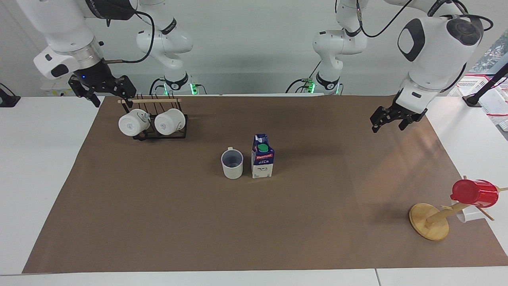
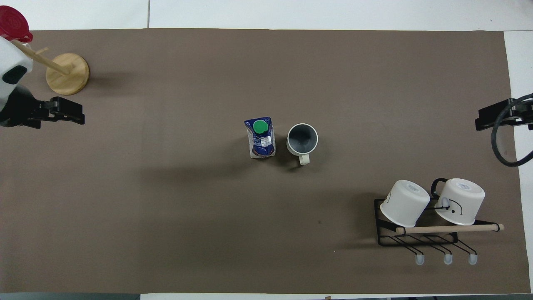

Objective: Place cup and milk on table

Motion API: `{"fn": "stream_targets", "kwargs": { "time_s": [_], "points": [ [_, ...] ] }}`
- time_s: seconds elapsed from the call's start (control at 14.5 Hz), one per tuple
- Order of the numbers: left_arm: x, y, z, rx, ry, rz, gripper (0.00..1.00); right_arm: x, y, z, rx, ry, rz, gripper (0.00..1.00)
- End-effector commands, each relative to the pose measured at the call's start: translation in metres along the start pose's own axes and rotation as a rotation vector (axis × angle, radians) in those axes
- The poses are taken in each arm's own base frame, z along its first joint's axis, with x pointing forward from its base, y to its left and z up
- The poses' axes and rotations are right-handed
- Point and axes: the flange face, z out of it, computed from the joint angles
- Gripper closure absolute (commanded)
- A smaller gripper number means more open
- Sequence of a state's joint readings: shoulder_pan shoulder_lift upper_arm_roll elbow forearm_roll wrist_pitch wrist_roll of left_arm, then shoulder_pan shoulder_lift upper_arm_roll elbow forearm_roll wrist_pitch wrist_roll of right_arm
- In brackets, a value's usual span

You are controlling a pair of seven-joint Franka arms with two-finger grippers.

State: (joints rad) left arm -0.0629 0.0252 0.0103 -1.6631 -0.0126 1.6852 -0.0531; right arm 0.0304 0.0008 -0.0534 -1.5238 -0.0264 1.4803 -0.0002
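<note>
The cup (image 1: pixel 232 163) (image 2: pixel 302 139), off-white with a grey-blue inside, stands upright on the brown paper of the table (image 1: pixel 158 222) near its middle. Close beside it, toward the left arm's end, the milk (image 1: pixel 262 157) (image 2: pixel 261 137) stands upright with its green cap showing. Nothing touches either one. My left gripper (image 1: pixel 388 128) (image 2: pixel 79 118) hangs open and empty over the paper's edge at the left arm's end. Over the paper's edge at the right arm's end, my right gripper (image 1: pixel 113 99) (image 2: pixel 479 121) waits, open and empty.
A black wire rack (image 1: pixel 158 135) (image 2: pixel 416 239) with two white mugs lies near the robots at the right arm's end. At the left arm's end, farther from the robots, a wooden mug tree (image 1: pixel 430 222) (image 2: pixel 67 73) carries a red cup (image 1: pixel 474 193) (image 2: pixel 12 27).
</note>
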Motion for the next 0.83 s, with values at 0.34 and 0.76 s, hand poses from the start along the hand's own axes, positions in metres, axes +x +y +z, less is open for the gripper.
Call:
{"fn": "stream_targets", "kwargs": {
  "time_s": [0.34,0.76],
  "points": [
    [-0.016,-0.016,-0.058,-0.025,-0.043,-0.002,0.00,-0.002,0.003,-0.002,0.001,-0.002,-0.018,0.00],
    [-0.029,-0.019,-0.042,-0.025,-0.073,0.001,0.00,-0.003,0.004,-0.001,0.003,-0.005,-0.018,0.00]
  ]
}}
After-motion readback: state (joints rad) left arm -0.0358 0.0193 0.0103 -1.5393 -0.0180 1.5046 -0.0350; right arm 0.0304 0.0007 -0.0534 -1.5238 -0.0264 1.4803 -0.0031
